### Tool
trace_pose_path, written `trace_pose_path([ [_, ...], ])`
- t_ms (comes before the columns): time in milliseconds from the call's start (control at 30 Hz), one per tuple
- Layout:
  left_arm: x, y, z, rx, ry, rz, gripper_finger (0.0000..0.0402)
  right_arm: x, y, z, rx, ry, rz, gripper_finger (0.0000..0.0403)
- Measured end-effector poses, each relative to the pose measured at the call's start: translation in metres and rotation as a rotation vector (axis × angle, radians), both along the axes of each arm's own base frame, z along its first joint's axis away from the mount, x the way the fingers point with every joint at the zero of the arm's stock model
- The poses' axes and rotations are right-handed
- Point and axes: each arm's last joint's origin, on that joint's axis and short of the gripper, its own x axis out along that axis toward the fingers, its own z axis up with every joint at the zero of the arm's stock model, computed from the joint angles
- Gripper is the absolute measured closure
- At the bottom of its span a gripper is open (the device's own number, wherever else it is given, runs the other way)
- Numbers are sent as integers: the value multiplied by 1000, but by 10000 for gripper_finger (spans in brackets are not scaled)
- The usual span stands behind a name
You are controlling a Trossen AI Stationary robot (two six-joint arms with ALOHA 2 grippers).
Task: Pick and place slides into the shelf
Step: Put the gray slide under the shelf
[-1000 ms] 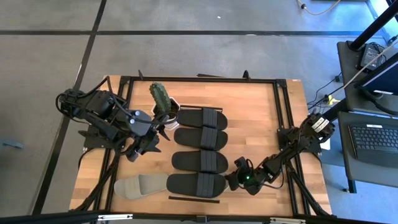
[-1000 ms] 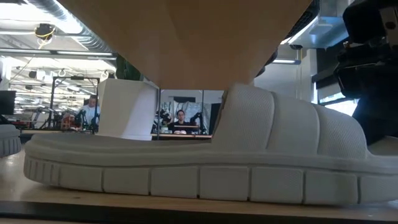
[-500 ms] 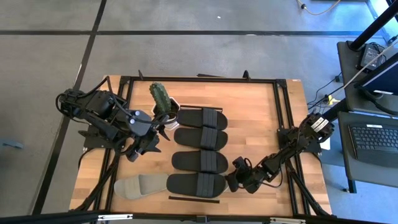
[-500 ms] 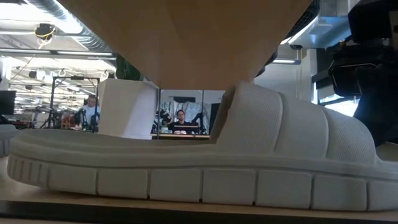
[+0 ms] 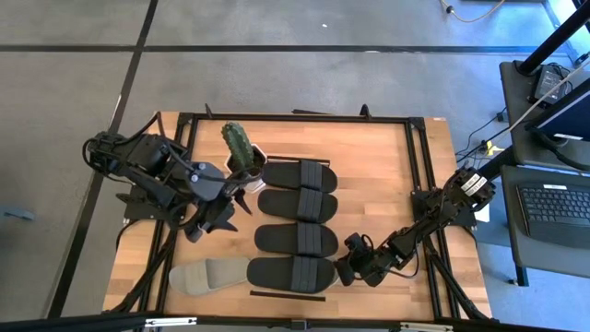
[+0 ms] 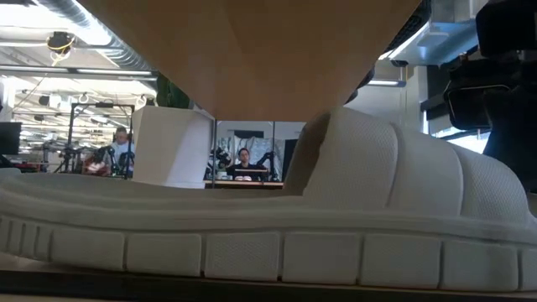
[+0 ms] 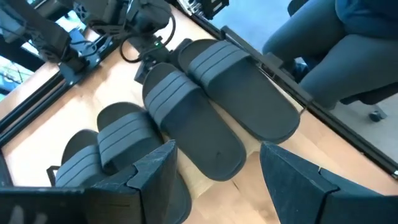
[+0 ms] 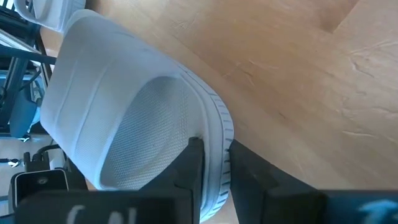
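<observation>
My right gripper (image 5: 343, 267) is low at the near right of the table and is shut on a grey-beige slide (image 6: 252, 226). That slide lies under the shelf's light wood panel (image 6: 252, 50), which hides it from above. Several black slides (image 5: 295, 238) lie side by side on top of that panel. Another grey-beige slide (image 5: 207, 275) lies flat on the table near its left front corner. My left gripper (image 5: 226, 210) hangs open above the table, left of the black slides (image 7: 205, 124), with nothing between its fingers. My right gripper pinches the sole's rim (image 8: 219, 140) at the slide's strap end between its two fingers. One finger (image 8: 194, 163) is on the footbed and the other (image 8: 249, 174) is on the sole's underside. It comes from the table's right, slanting down. The slide lies about level, its heel pointing left.
A cactus in a white pot (image 5: 238, 148) stands just left of the farthest black slide. A thin black bar (image 5: 288, 295) lies near the front edge. Black frame rails (image 5: 419, 194) run along the table's sides. A seated person (image 7: 348, 50) shows beyond the table.
The held grey-beige slide has come a little nearer the table's front edge, staying about level. My right gripper has rolled a little at the wrist and stays shut on it.
</observation>
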Motion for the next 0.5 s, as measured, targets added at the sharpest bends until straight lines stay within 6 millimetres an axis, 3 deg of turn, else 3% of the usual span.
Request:
trace_pose_path([
  [300, -15, 3, 7, -75, -71, 34, 180, 0, 0, 1, -4, -8, 8, 335],
  [500, -41, 12, -14, -139, -173, 47, 180, 1, 1, 1, 1, -19, 12, 335],
])
